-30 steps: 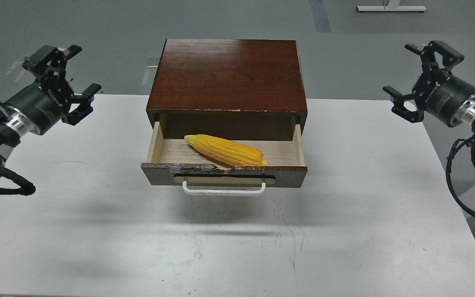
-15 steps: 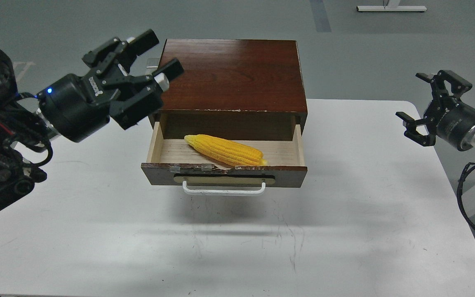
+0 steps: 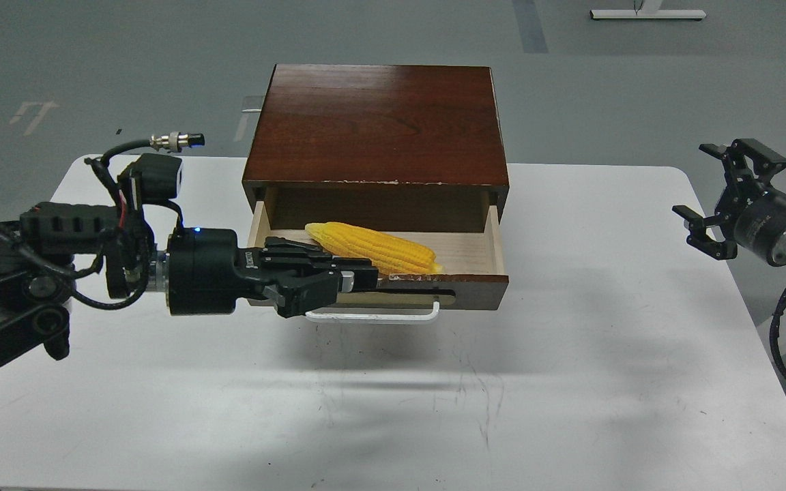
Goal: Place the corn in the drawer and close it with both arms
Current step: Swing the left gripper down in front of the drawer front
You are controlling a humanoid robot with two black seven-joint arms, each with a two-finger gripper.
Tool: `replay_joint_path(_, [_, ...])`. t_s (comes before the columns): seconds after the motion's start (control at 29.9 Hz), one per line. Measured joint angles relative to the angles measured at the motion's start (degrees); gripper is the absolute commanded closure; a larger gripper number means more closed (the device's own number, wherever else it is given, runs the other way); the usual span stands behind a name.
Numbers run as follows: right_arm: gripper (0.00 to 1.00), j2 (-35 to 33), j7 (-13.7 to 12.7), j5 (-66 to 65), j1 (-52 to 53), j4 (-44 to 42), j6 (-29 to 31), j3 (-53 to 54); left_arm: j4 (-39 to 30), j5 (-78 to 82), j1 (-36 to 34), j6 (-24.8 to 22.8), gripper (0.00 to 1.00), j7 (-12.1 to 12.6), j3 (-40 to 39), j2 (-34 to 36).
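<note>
The yellow corn lies slantwise inside the open drawer, its tip towards the back left and its thick end at the front rim. The drawer sticks out of the reddish-brown wooden box. My left gripper reaches in level from the left, across the left half of the drawer's dark front, just above the white bar handle. Its dark fingers overlap, so I cannot tell their gap. My right gripper is open and empty, hovering by the table's right edge, far from the drawer.
The white table bears the box at its back middle. The left arm's body and cables lie low over the table's left side. The right arm's cable loop hangs off the right edge. Grey floor lies behind.
My left arm swung down and right from beside the box's top left corner to the drawer front. My right gripper drifted slightly right and down. The corn and the drawer have not moved.
</note>
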Motion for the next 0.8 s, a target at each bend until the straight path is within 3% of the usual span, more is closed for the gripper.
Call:
replay_joint_path(0.2, [0.0,2.27,-0.01,-0.73,-1.07,-5.18,0.18,-0.14,0.0,-3.01,1.47,-0.26,1.0,0.0,0.76,-2.64])
replay_joint_path(0.33, [0.0,3.97,-0.02,-0.82,-1.55,-7.24,0.18,-0.15,0.02,-2.65,6.37,-0.27,1.0,-0.01,1.29,-4.67])
replay_joint_path(0.8, [0.0,7.5,-0.04,-0.9,-1.64,-9.23,-0.36,-0.15,0.91,3.91,14.21,-0.27,1.0,-0.01,1.56,-7.65])
